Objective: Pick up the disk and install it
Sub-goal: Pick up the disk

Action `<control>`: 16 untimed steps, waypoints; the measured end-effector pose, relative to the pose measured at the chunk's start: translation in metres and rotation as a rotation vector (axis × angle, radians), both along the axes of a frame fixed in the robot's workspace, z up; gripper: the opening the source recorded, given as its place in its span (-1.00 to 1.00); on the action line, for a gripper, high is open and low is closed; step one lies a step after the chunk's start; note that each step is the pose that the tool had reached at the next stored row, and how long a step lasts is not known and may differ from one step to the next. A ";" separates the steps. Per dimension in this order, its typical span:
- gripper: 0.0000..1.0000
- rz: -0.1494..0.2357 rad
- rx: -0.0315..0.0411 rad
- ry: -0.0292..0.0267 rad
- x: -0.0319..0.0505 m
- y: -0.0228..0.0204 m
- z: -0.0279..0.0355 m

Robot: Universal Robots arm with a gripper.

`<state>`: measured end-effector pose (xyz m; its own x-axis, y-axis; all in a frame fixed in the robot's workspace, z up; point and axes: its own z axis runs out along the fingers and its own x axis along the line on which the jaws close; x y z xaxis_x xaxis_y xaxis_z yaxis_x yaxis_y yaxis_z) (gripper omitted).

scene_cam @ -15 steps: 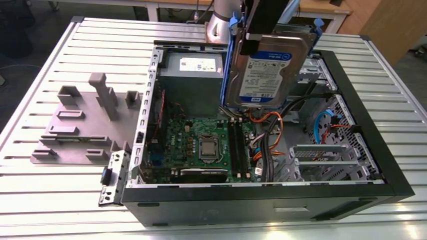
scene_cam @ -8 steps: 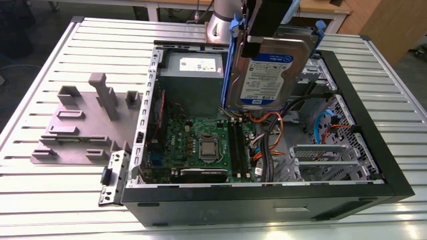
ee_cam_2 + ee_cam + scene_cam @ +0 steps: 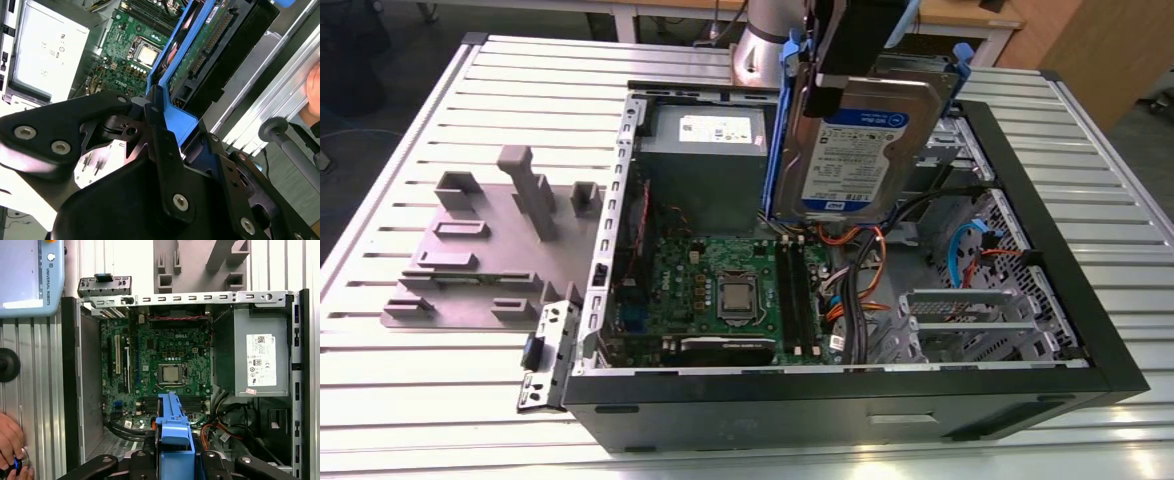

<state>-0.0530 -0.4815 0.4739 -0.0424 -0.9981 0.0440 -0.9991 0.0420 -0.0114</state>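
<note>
**Disk in transit over the open case: points of risk.** The gripper (image 3: 849, 80) is closed on the upper end of the disk (image 3: 861, 150), clamping its blue carrier rail (image 3: 176, 122). The disk hangs nearly upright above the open case (image 3: 1067, 300), between the power supply (image 3: 707, 150) and the case's drive-bay side, apparently clear of everything inside. Because the hold is taken at one end only, the long free end can swing or tilt in the jaws. If the smooth plastic slips, the disk would probably drop onto the motherboard (image 3: 720, 290) and its exposed processor socket (image 3: 172, 374). Just below the disk's lower edge, as the exterior view shows it, lies a bundle of orange and black cables (image 3: 854, 255), which could snag the carrier or be pinched during a descent. A tilted disk would likely jam against the metal drive cage (image 3: 974, 320) rather than seat. A person's hand (image 3: 10, 440) lies on the surface (image 3: 454, 380) outside the case wall, apart from the gripper.
</note>
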 end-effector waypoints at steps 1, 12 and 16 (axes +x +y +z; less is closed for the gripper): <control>-0.27 0.000 0.0000 0.0000 0.0000 -0.0001 0.0000; -0.27 0.000 -0.0006 0.0000 0.0000 -0.0079 -0.0001; -0.27 0.000 -0.0008 0.0000 0.0000 -0.0127 -0.0002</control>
<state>-0.0530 -0.4943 0.4737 -0.0425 -0.9981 0.0448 -0.9991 0.0420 -0.0115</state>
